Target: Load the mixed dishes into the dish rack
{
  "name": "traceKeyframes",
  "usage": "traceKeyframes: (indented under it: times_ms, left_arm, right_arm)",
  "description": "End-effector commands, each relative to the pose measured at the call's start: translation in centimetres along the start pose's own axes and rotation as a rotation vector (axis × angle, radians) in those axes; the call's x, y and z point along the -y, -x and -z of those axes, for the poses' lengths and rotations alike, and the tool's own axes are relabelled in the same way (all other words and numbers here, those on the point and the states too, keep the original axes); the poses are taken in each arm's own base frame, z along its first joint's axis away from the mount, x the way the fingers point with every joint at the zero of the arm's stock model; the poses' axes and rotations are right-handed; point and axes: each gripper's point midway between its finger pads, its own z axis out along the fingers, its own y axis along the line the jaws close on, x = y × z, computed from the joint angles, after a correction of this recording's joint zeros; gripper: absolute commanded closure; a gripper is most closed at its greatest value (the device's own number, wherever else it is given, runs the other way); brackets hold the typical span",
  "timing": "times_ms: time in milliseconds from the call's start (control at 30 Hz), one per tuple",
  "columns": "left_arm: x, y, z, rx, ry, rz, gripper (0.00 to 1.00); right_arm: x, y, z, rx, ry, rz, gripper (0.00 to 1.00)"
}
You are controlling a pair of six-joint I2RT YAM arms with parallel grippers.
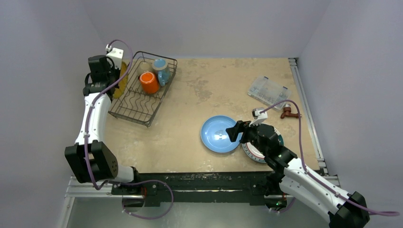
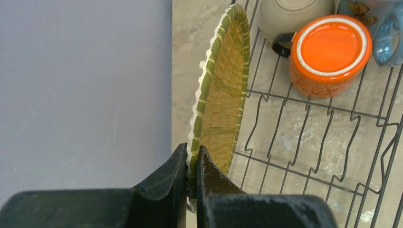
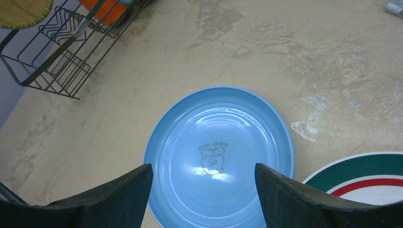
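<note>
pale lilac walls close in a mottled tan bench [image 1: 214,80], seen from above with both my arms reaching in from the bottom edge. at the upper left of the overhead view sits the rectangular black wire dish rack [image 1: 138,111] with slanted sides. three cups crowd its far end: a round orange cup [image 2: 328,52], a cream cup [image 2: 290,14] behind it, and a blue mug [image 2: 387,33] at the right. my left fingers [image 2: 185,164] are pressed onto the rim of the round yellow woven plate [image 2: 223,95], pinching it and holding it up on edge, almost vertical, along the rack's left side. i cannot tell whether its lower rim is inside the wires or just outside them.

right of centre lies the plain blue round plate [image 3: 218,152], flat on the bench, with a small bear print in its well. my right fingers [image 1: 234,131] are spread wide and hang over its near right edge, one tip on each side of the plate in the wrist view, gripping nothing. just beside it, at the lower right of that view, a white plate with teal and red rim bands [image 3: 366,178] lies flat, partly under my right arm. at the upper right of the bench rests a clear plastic compartment box [image 1: 269,90], and near it a small reddish-brown object [image 1: 287,113] too small to tell.
</note>
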Motion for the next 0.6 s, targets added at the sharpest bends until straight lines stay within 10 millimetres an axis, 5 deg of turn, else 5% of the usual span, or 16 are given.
traceKeyframes:
  times_ms: [0,433,567]
  left_arm:
    - [-0.5,0.6,-1.0,0.037,0.010,0.016,1.00]
    - [0.5,-4.1,-3.7,-0.082,-0.092,-0.001,1.00]
    - [0.7,-4.7,-4.4,-0.082,-0.106,0.010,0.90]
  right_arm:
    - [-0.4,1.0,0.0,0.040,0.018,0.014,0.21]
    - [-0.4,0.9,-0.1,0.036,0.017,0.014,0.21]
    - [-0.4,0.9,-0.1,0.036,0.016,0.014,0.21]
